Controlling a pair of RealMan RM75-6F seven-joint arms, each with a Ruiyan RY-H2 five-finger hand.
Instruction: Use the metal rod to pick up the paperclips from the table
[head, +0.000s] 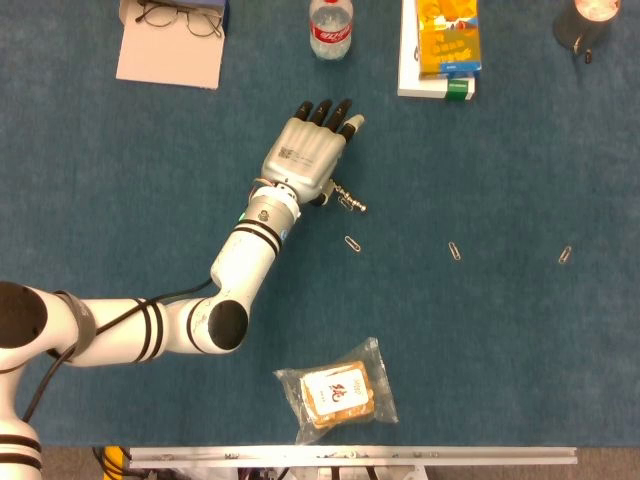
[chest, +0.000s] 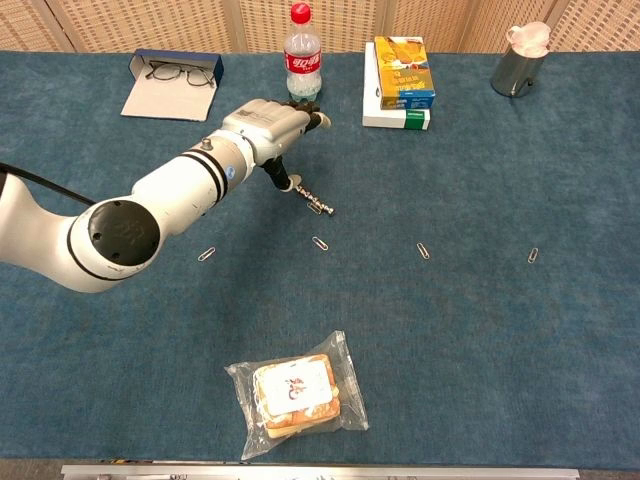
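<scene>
Metal rod: short, slim, silvery, with a knobbly profile. I have just let go of it with my left hand; its far end points away toward the paperclips, on the blue counter. A paperclip clings at its tip.

Other paperclips, silver wire, all lying flat on the counter:
- one just below the rod's tip, apart from it;
- one further right;
- one far right, well apart from the rest;
- one left of the rod, below my forearm, seen only in the chest view.
</scene>
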